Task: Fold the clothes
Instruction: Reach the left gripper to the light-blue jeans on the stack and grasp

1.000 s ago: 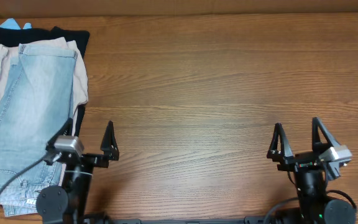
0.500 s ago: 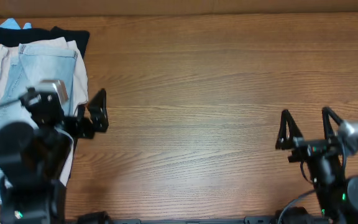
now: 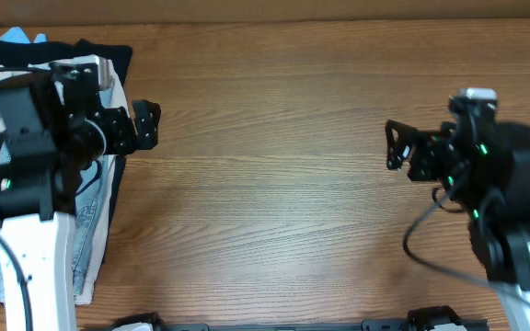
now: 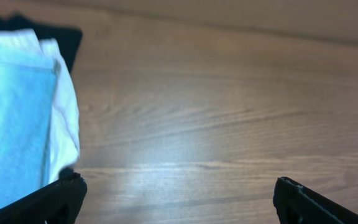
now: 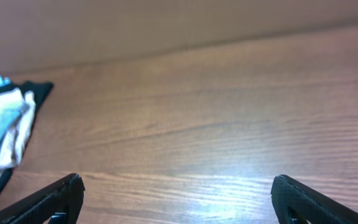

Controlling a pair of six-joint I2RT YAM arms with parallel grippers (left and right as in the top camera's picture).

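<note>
The light-blue denim shorts (image 3: 87, 219) lie on top of a pile at the table's left edge, mostly hidden under my left arm in the overhead view. In the left wrist view the shorts (image 4: 10, 112) fill the left side. My left gripper (image 3: 145, 127) is open and empty, just right of the pile's edge over bare wood; its fingertips (image 4: 179, 200) are spread wide. My right gripper (image 3: 395, 147) is open and empty over the right half of the table, pointing forward and down; its fingers (image 5: 179, 199) frame bare wood.
A beige garment (image 3: 85, 65) and a black garment (image 3: 110, 50) lie under the shorts. Their edges also show in the left wrist view, beige (image 4: 66, 118) and black (image 4: 58, 34). The wooden table (image 3: 274, 184) stretches between the grippers. A wall runs along the far edge.
Both arms have lifted from the front edge and moved out over the table. The left arm now hangs over the pile; the right gripper has tilted down toward the table.
</note>
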